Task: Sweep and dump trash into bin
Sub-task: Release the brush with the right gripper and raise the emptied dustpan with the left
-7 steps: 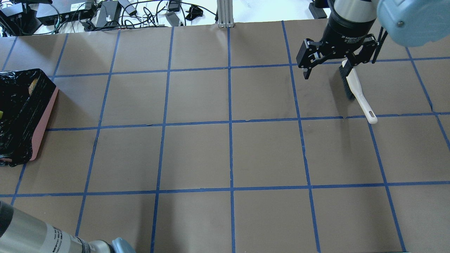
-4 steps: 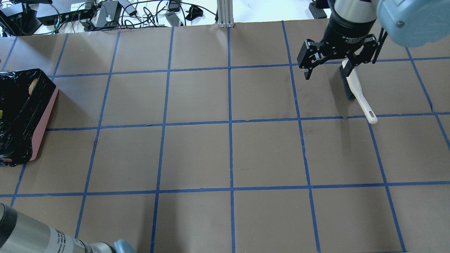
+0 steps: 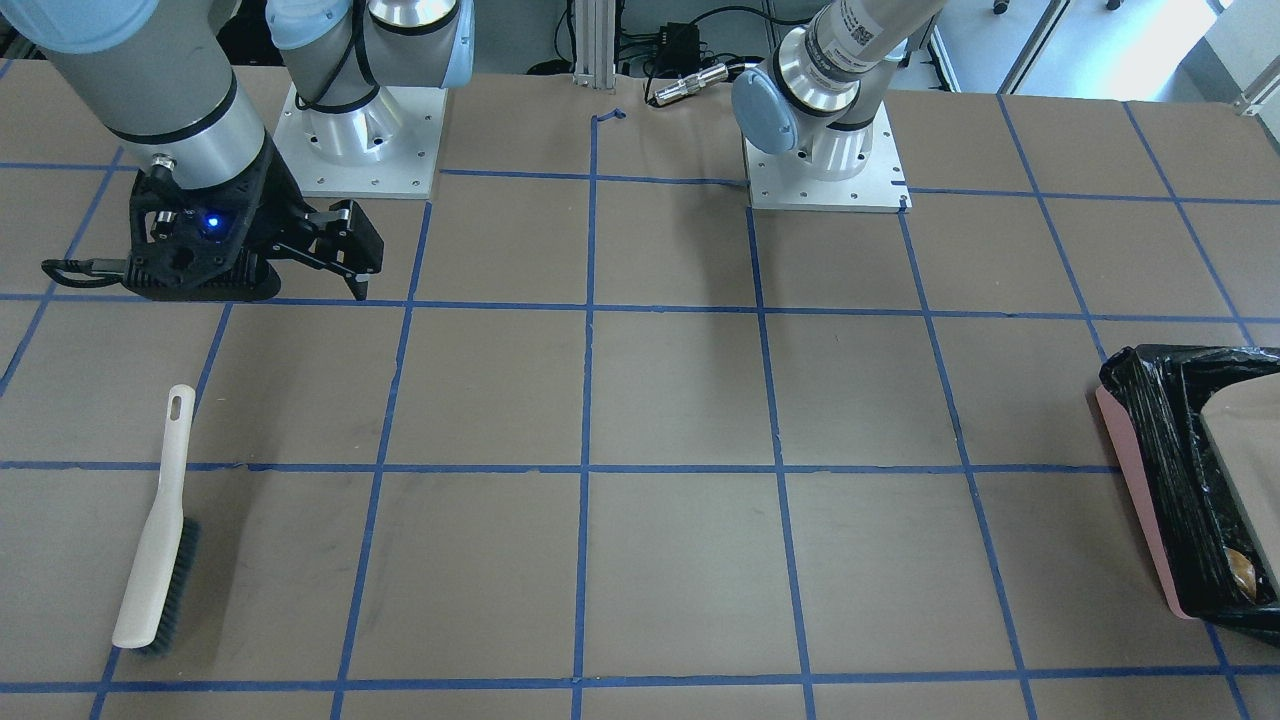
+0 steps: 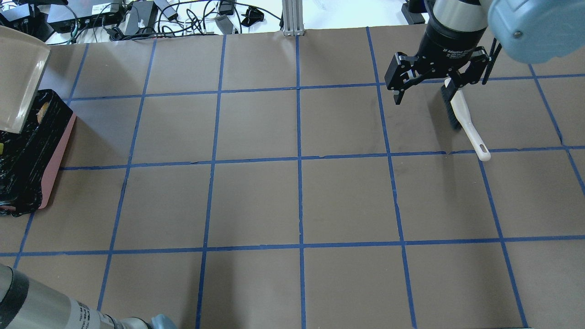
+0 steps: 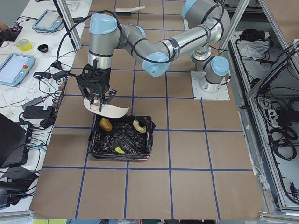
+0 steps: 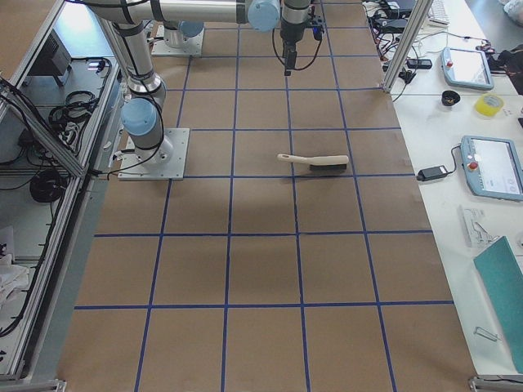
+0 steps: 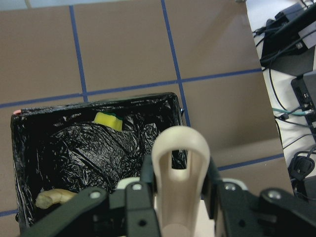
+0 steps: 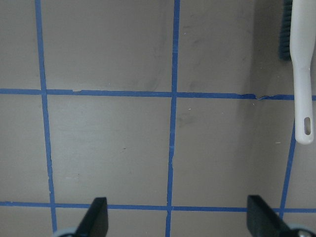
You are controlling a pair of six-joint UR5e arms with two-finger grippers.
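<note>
The bin (image 4: 57, 160), pink with a black bag liner, stands at the table's left edge. It holds the trash: a golden-brown lump (image 5: 106, 124), a pale crescent (image 5: 138, 125) and a yellow wedge (image 5: 120, 150). The wedge (image 7: 108, 121) and crescent (image 7: 54, 197) also show in the left wrist view, inside the bin (image 7: 98, 103). My left gripper (image 7: 180, 197) is shut on the handle of the beige dustpan (image 4: 20, 87) and holds it tilted above the bin's far end. My right gripper (image 4: 425, 91) is open and empty, hovering beside a brush (image 4: 461, 114).
The white-handled brush (image 3: 155, 540) lies flat on the table at the far right of the overhead view. Cables and power bricks (image 4: 137, 18) lie beyond the table's far edge. Blue tape lines grid the brown table top.
The beige dustpan has come into the overhead view at the top left, above the bin. The left arm at the bottom left has shifted slightly. The right gripper and brush have hardly moved.
</note>
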